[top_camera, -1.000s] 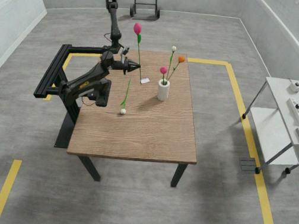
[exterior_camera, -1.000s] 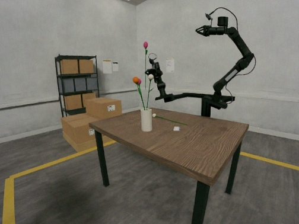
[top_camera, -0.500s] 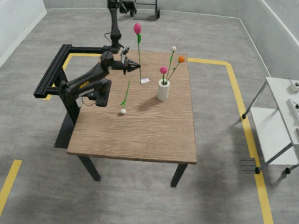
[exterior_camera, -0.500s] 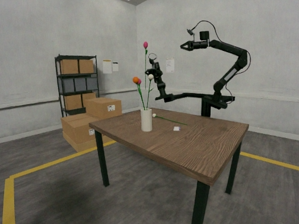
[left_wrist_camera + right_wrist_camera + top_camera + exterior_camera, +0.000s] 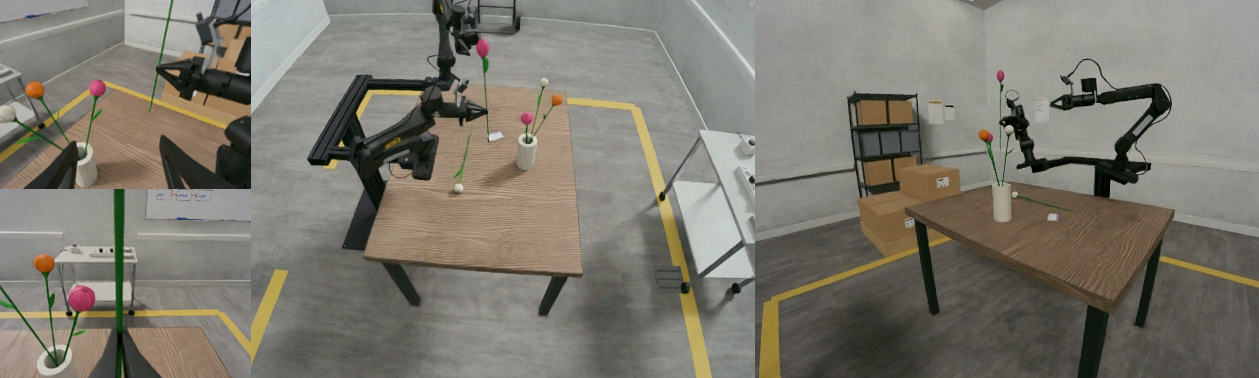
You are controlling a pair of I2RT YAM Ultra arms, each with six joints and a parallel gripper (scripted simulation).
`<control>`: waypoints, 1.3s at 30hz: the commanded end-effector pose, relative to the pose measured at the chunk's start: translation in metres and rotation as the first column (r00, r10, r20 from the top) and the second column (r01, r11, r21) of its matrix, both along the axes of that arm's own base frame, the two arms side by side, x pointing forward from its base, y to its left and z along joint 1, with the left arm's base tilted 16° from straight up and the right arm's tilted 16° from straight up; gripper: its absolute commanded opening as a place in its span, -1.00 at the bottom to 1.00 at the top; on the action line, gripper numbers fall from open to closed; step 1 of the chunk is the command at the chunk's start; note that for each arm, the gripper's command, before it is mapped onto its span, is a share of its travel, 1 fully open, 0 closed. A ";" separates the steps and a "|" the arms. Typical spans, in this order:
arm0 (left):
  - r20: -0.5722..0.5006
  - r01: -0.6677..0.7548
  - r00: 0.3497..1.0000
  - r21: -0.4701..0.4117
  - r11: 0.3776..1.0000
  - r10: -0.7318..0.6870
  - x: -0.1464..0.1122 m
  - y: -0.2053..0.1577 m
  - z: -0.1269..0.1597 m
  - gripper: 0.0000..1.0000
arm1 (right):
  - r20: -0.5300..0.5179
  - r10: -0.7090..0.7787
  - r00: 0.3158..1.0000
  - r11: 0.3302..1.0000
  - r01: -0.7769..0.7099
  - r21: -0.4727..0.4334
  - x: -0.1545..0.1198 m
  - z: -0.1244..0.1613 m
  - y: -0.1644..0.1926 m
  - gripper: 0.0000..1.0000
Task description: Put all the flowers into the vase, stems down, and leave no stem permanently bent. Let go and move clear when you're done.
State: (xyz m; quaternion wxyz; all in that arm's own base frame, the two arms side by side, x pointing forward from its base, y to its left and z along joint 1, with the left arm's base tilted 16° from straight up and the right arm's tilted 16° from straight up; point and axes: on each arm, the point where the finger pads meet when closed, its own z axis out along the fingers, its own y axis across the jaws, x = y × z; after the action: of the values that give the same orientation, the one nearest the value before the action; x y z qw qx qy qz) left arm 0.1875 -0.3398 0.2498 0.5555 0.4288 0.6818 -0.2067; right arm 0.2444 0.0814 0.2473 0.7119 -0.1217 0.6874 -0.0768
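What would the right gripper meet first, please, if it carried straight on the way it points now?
Nothing near, as far as the pictures show: the white vase seems left of the right gripper's line. The distant white trolley might come first, though depth and height are unclear.

Three upright blooms (image 5: 526,118) (image 5: 984,135) (image 5: 98,88) (image 5: 82,298) crowd the space above the vase (image 5: 526,152) (image 5: 1002,202) (image 5: 86,170) (image 5: 59,366).
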 end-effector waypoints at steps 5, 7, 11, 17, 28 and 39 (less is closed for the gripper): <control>0.074 -0.013 0.997 -0.081 0.997 0.019 0.002 -0.002 -0.006 0.40 | 0.000 0.015 1.000 1.000 -0.015 -0.005 0.000 0.000 0.006 -1.00; 0.081 -0.015 0.996 -0.093 0.996 0.023 0.002 -0.001 -0.003 0.40 | 0.000 0.015 1.000 1.000 -0.015 -0.005 0.000 0.000 0.006 -1.00; 0.075 -0.022 0.997 -0.063 0.998 0.027 0.002 0.001 -0.025 0.40 | 0.000 0.015 1.000 1.000 -0.015 -0.005 0.000 0.000 0.006 -1.00; 0.086 -0.025 0.996 -0.084 0.996 0.032 0.002 0.003 -0.019 0.40 | 0.000 0.015 1.000 1.000 -0.015 -0.005 0.000 0.000 0.006 -1.00; 0.082 -0.021 0.996 -0.085 0.996 0.028 0.001 0.003 -0.020 0.40 | 0.002 0.010 1.000 1.000 -0.010 -0.004 0.001 0.000 0.006 -1.00; 0.082 -0.021 0.996 -0.085 0.996 0.028 0.001 0.003 -0.020 0.40 | -0.003 0.014 1.000 1.000 -0.015 -0.005 0.001 -0.003 0.009 -1.00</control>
State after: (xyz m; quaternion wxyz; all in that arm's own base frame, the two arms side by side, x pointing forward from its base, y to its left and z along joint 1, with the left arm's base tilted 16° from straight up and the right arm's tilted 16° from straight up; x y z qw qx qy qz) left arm 0.1936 -0.3323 0.2250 0.5978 0.4039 0.6622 -0.2024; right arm 0.2450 0.0846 0.2446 0.7102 -0.1238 0.6887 -0.0775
